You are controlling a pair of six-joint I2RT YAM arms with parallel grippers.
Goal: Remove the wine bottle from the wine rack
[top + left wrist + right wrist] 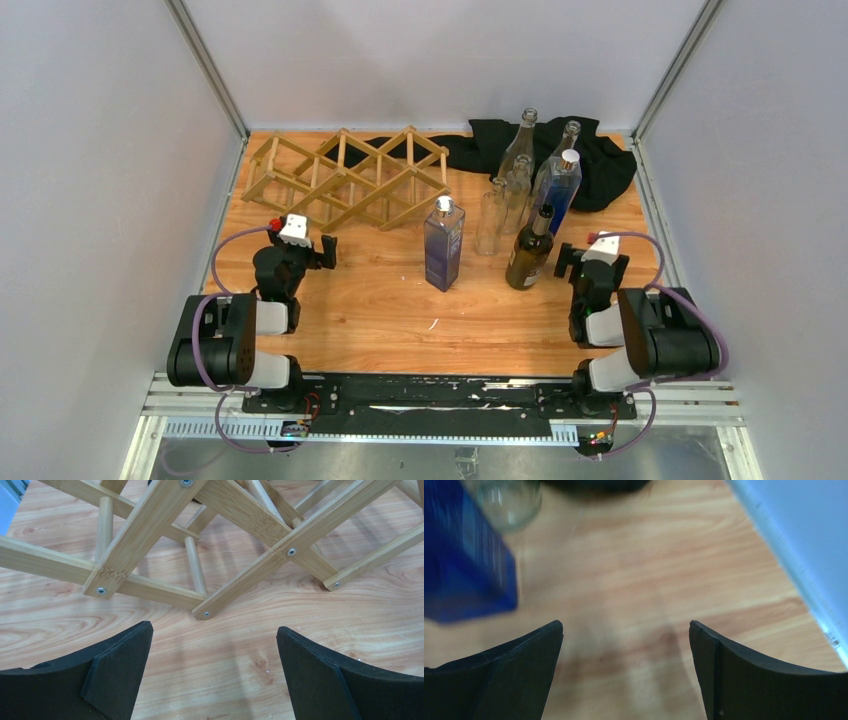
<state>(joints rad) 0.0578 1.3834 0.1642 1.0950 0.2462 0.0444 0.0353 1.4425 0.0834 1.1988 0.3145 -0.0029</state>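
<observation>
A pale wood-grain table [380,310] sits inside plain white walls [100,150] with metal corner posts. The wine rack [345,180] stands at the back left on the tabletop. The dark wine bottle [530,250] stands upright on the boards well right of it, among clear bottles [492,215] and two blue ones [444,245]. A black cloth [600,165] lies crumpled at the back right. The left gripper [214,628] hangs just before the rack's feet, jaws spread wide and empty. The right gripper [625,623] is equally wide, over bare wood.
</observation>
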